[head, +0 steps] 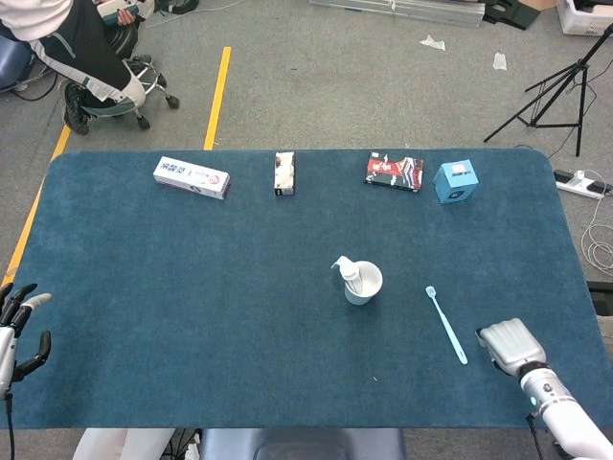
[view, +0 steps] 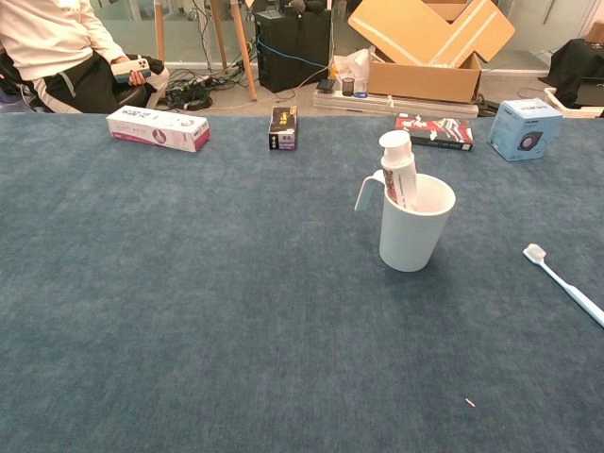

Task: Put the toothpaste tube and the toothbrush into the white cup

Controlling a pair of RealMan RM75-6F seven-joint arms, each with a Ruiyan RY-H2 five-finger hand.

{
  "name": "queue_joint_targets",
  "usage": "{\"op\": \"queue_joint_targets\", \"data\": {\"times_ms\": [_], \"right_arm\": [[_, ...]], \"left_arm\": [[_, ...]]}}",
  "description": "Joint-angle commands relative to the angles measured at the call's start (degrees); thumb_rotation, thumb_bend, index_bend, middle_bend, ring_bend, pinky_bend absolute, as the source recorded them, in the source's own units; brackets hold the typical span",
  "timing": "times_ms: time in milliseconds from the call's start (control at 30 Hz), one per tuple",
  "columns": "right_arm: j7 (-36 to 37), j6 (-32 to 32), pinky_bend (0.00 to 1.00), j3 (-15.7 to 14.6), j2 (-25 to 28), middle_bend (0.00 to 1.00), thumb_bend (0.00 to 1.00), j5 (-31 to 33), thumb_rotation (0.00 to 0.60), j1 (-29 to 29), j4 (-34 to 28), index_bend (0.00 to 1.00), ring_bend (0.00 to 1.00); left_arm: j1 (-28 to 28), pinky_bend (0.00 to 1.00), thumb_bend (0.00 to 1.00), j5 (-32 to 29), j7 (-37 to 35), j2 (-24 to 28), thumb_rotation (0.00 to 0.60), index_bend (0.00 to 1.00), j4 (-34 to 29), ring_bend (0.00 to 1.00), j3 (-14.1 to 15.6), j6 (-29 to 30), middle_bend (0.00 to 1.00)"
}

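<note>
White cup [view: 415, 231] upright near the middle of the blue table [head: 192, 287], toothpaste tube [view: 399, 170] standing inside, cap up, leaning on the rim by the handle. Toothbrush [head: 446, 324] flat on the cloth right of the cup, well apart from it, bristle end toward the far side. Right hand [head: 510, 343] just beyond the brush's near end, not touching; fingers together, not spread, their ends hidden, so how far they curl cannot be told. Left hand [head: 19, 321] far left of the cup at the table edge, fingers apart, holding nothing.
</note>
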Motion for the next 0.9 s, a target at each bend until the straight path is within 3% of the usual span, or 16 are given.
{"op": "queue_joint_targets", "data": {"times_ms": [33, 900], "right_arm": [[0.1, -0.3, 1.00, -0.1, -0.5, 1.00, 0.85, 0.0, 0.600, 0.2, 0.3, 0.42, 1.00], [1.2, -0.9, 1.00, -1.2, -2.9, 1.00, 0.85, -1.3, 0.600, 1.3, 0.9, 0.38, 1.00]], "left_arm": [[0.0, 0.03, 0.50, 0.0, -0.1, 0.0, 0.600, 0.22, 0.0, 0.02, 0.0, 0.0, 0.15], [0.1, 0.03, 0.50, 0.2, -0.3, 0.1, 0.600, 0.22, -0.1, 0.02, 0.0, 0.3, 0.15]]}}
